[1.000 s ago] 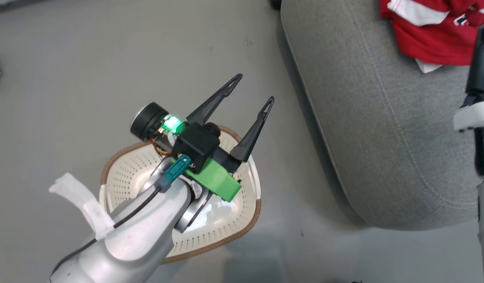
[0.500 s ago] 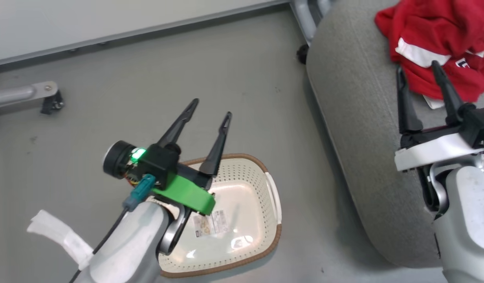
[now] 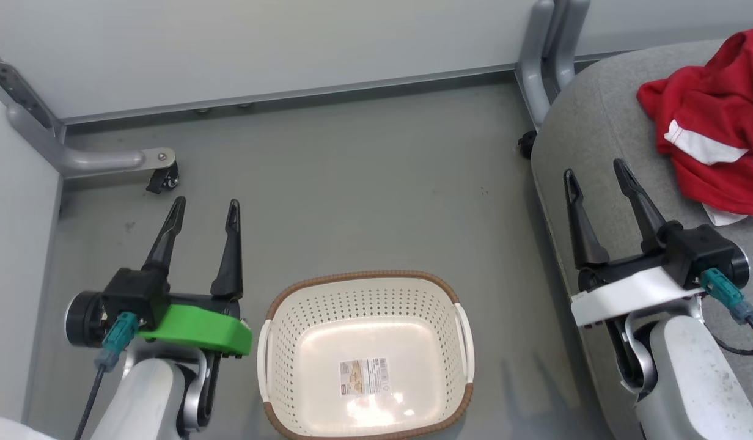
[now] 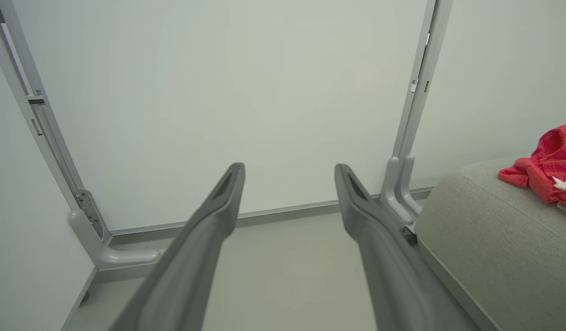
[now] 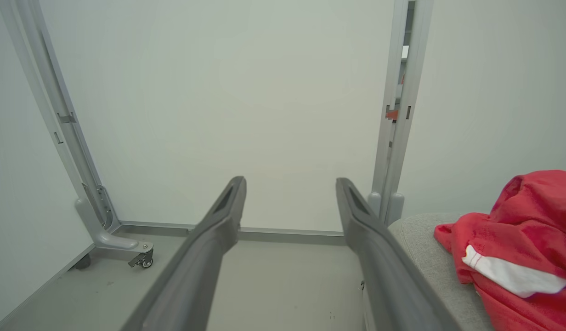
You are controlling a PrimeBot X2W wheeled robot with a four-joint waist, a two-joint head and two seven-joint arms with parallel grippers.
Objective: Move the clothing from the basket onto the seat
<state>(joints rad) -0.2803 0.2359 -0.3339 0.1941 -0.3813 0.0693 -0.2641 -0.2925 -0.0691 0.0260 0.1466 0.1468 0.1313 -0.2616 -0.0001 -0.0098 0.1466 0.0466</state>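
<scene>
The white perforated basket with a brown rim sits on the floor at the bottom centre, holding nothing but a label on its base. Red clothing with a white stripe lies bunched on the grey seat at the right; both wrist views show the clothing on the seat. My left gripper is open to the left of the basket, nothing between its fingers. Over the seat's left edge, my right gripper is open too, left of the clothing.
A pale wall panel runs along the back, with grey frame posts beside the seat. A grey foot with a caster stands at the back left. A side panel closes the left. The floor is grey.
The camera has lifted and turned, bringing wall and whole basket into view. My left gripper has come off the basket to its left side; my right gripper now shows in full, open.
</scene>
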